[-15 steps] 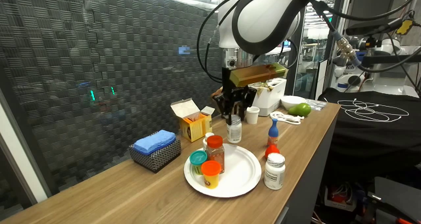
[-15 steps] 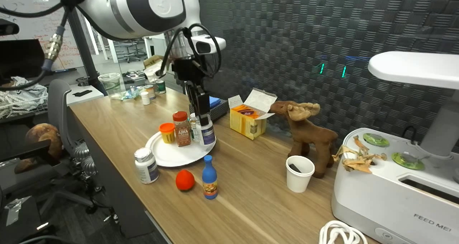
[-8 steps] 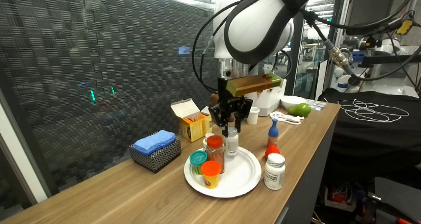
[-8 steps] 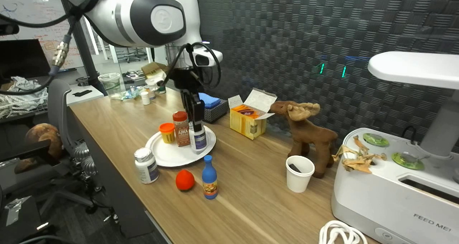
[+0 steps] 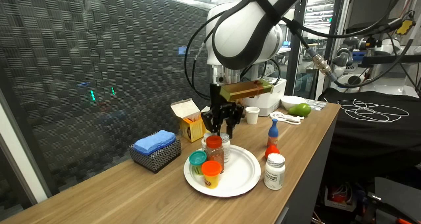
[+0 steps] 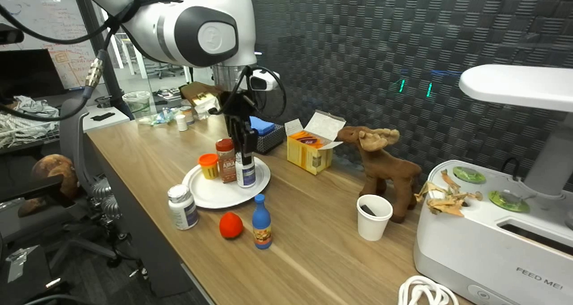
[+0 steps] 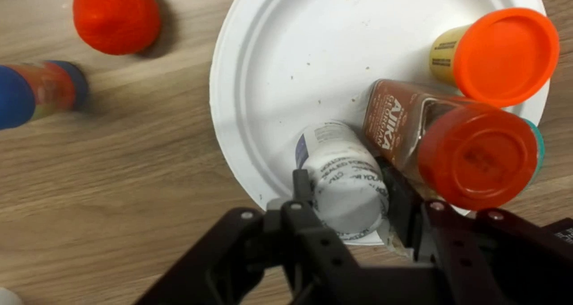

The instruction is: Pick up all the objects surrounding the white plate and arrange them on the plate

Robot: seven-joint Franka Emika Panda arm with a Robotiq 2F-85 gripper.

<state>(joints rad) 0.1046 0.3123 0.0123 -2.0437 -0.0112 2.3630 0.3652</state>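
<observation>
White and black, my arm (image 5: 243,33) bends over the plate (image 5: 241,178), wrist pointing down. My pincer (image 7: 345,173) is clamped on a white bottle (image 6: 245,178), near upright over the plate and just beside the red-capped jar (image 6: 227,167); whether its base bears on the plate, I cannot tell. The counter (image 5: 131,191) is wood-grained and runs along a dark patterned wall (image 5: 98,66). Near the plate stand a second white bottle (image 5: 275,174) and a blue bottle (image 6: 261,217). An exterior view shows, beside the orange-lidded tub (image 5: 211,169), a teal-lidded tub (image 5: 198,160) of which the wrist view gives only a sliver. A plush moose (image 6: 387,170) shows whole in an exterior view.
</observation>
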